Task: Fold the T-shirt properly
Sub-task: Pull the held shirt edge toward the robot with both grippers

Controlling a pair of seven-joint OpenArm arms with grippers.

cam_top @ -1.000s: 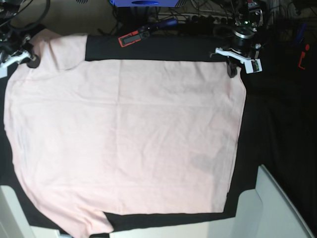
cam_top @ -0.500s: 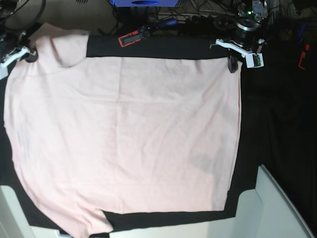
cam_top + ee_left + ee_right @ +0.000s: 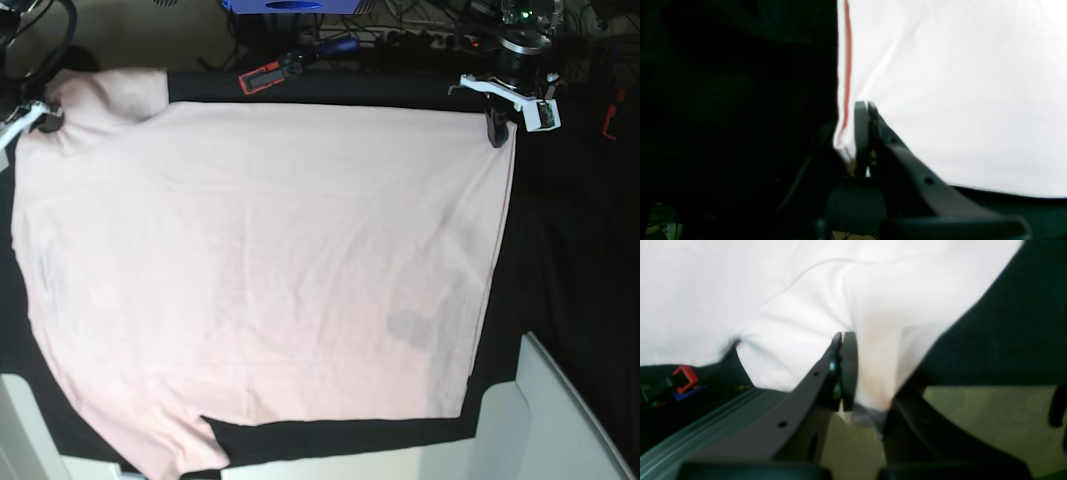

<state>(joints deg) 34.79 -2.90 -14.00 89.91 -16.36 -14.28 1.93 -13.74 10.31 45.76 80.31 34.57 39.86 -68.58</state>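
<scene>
**Pink T-shirt spread over the black table, held at two top corners**

A black table cloth (image 3: 570, 260) covers the work surface. At the bottom of the base view two pale panels (image 3: 540, 420) stand at the lower corners. Along the top edge of the frame there are dark cables, a blue object (image 3: 285, 5) and a small red and black tool (image 3: 265, 77).

The T-shirt (image 3: 260, 270) is lifted at its top edge and fills most of the frame, from the upper left to the lower right. Its plain side is up. One sleeve points to the upper left, another to the lower left.

The left gripper (image 3: 497, 132) is at the upper right of the base view, pointing down on the top right corner of the shirt. In its wrist view the two dark fingers (image 3: 861, 133) are pressed together with the cloth edge between them. The right gripper (image 3: 45, 118) is at the upper left edge, and its fingers (image 3: 848, 370) are also closed on the fabric, near the sleeve.

The cotton looks soft and pale pink, with light wrinkles and a faint grey mark (image 3: 412, 327) at the lower right. A thin red line (image 3: 847, 66) runs along the hem in the left wrist view.
</scene>
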